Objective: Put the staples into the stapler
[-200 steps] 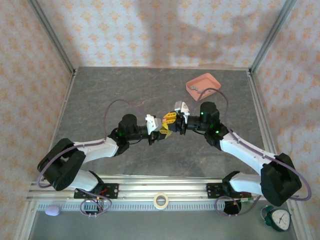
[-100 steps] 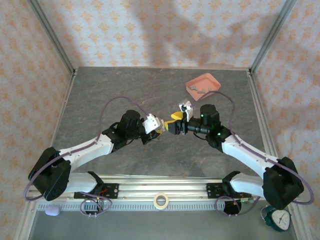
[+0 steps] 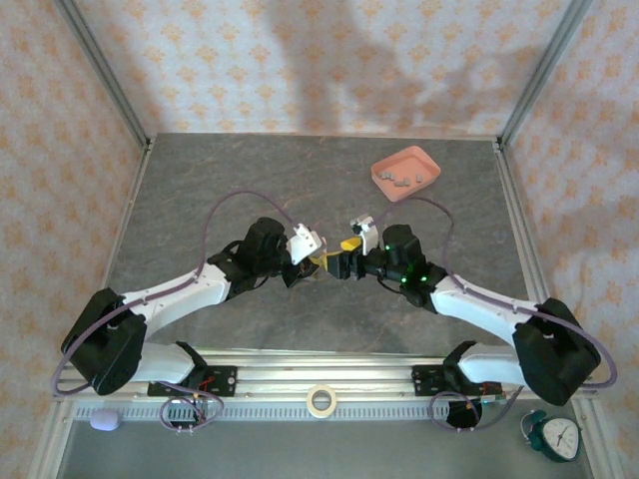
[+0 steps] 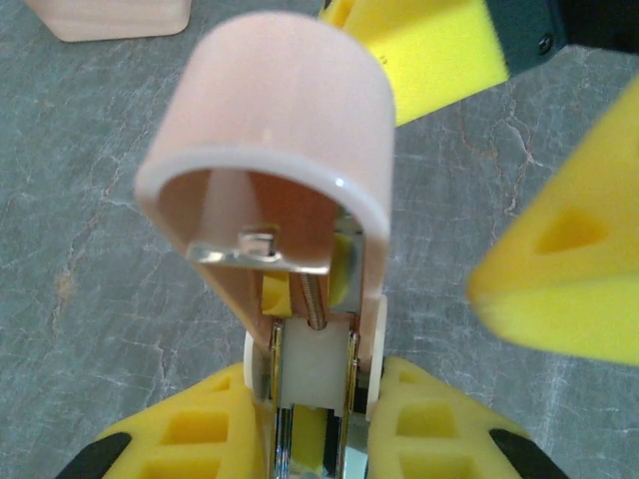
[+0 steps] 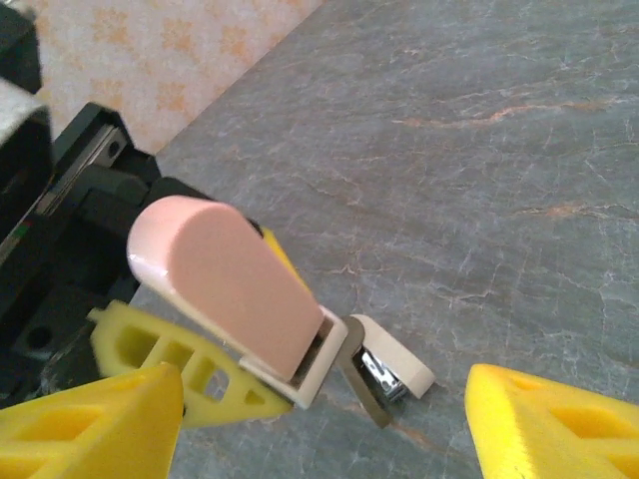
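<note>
The stapler [image 4: 270,130] is pink with white parts, and its lid stands swung open above the metal channel. My left gripper [image 4: 310,439] is shut on its lower body, a yellow finger pressing each side. In the right wrist view the stapler [image 5: 225,284] tilts, its white base tip well above the tabletop. My right gripper [image 5: 319,439] is open, its fingers spread wide on both sides of the stapler without touching it. From above, the left gripper [image 3: 316,261] and right gripper [image 3: 344,257] meet at mid-table. The staples [image 3: 402,182] lie as small grey pieces in the pink tray [image 3: 384,168].
The pink tray sits at the back right, well beyond both grippers. A roll of tape [image 3: 320,400] rests on the front rail, and a small clock [image 3: 555,436] lies at the front right corner. Metal frame posts and patterned walls enclose the grey table.
My right gripper has opened and let go of the stapler, then moved lower. The left gripper still holds the stapler, now with its lid open.
</note>
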Controlling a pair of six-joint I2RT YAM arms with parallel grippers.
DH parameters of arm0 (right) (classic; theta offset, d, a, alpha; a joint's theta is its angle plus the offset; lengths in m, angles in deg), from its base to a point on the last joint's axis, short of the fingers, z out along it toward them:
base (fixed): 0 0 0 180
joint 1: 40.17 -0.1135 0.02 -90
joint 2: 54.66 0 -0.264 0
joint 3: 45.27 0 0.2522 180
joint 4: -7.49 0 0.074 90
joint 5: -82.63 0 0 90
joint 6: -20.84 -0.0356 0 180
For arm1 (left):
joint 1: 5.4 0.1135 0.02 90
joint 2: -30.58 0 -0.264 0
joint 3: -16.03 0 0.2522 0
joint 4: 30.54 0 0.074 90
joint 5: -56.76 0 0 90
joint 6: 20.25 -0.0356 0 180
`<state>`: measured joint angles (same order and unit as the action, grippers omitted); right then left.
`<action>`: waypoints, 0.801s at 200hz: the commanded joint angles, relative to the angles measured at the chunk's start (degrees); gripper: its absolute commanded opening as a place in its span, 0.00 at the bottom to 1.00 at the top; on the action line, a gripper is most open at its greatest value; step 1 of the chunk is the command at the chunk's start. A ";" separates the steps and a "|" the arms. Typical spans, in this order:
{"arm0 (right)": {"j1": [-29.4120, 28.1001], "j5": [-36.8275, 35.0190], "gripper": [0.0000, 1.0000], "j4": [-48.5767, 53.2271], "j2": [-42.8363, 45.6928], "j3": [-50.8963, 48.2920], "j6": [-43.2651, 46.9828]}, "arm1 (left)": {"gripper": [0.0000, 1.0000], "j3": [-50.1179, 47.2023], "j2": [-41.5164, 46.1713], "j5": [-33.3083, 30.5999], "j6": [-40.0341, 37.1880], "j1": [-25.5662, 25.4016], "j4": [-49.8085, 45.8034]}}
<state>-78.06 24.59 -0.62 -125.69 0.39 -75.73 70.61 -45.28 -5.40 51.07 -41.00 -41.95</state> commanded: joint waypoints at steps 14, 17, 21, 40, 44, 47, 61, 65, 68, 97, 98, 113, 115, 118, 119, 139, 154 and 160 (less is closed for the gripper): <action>-0.78 -0.37 0.74 -11.17 -3.15 -0.53 -2.82 | 0.11 1.91 -0.81 0.38 4.21 0.09 1.97; -0.84 -0.33 0.75 -11.60 -3.41 -0.60 -2.98 | 0.11 1.97 -0.92 0.30 4.43 0.09 2.17; -0.87 -0.24 0.75 -12.27 -3.74 -0.70 -3.15 | 0.11 1.91 -1.03 0.35 4.77 0.11 2.35; -0.87 -0.72 0.74 -14.85 -4.90 -1.01 -3.85 | 0.12 1.90 -1.18 0.50 6.07 0.09 3.13; -0.88 -0.90 0.75 -15.08 -5.17 -0.88 -4.05 | 0.11 1.83 -1.26 0.57 6.15 0.11 3.26; -0.94 -1.08 0.74 -15.23 -5.37 -0.88 -4.17 | 0.11 1.88 -1.25 0.68 6.39 0.17 3.39; -0.96 -2.05 0.74 -16.16 -6.33 -0.70 -4.87 | 0.11 1.89 -1.31 1.06 6.96 0.09 3.87; -0.97 -2.68 0.74 -16.28 -6.48 -0.74 -5.23 | 0.11 1.85 -1.38 1.08 7.01 0.09 3.96; -0.96 -3.49 0.74 -16.41 -6.61 -0.78 -5.62 | 0.11 1.83 -1.40 1.12 7.10 0.09 3.98; -0.96 -12.76 0.72 -17.79 -6.46 -2.72 -8.78 | 0.11 1.78 -1.09 0.09 7.16 0.09 3.37; -0.96 -13.00 0.72 -17.78 -6.39 -2.77 -8.88 | 0.11 1.75 -1.03 0.06 7.21 0.09 3.37; -0.96 -16.02 0.71 -18.11 -6.11 -3.74 -10.29 | 0.12 1.65 -0.79 -0.92 6.92 0.13 2.66; -0.96 -16.27 0.71 -18.14 -6.09 -3.81 -10.52 | 0.11 1.68 -0.76 -1.07 6.90 0.10 2.57; -0.96 -16.58 0.70 -18.05 -6.07 -3.92 -10.78 | 0.11 1.66 -0.71 -1.20 6.90 0.09 2.48; -0.96 -16.71 0.70 -18.04 -6.06 -3.94 -10.85 | 0.12 1.69 -0.75 -1.29 6.90 0.09 2.48; -0.96 -18.43 0.68 -18.51 -6.28 -4.63 -12.40 | 0.11 1.55 -0.51 -2.41 6.56 0.09 1.96; -0.96 -19.16 0.68 -18.65 -6.51 -4.79 -13.17 | 0.11 1.62 -0.42 -3.00 6.57 0.09 1.64; -0.96 -19.36 0.68 -18.63 -6.66 -4.83 -13.49 | 0.11 1.56 -0.43 -3.17 6.64 0.09 1.61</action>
<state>-79.64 12.29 -17.62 -132.18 -3.50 -86.35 70.69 -46.46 -7.20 57.85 -40.93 -40.25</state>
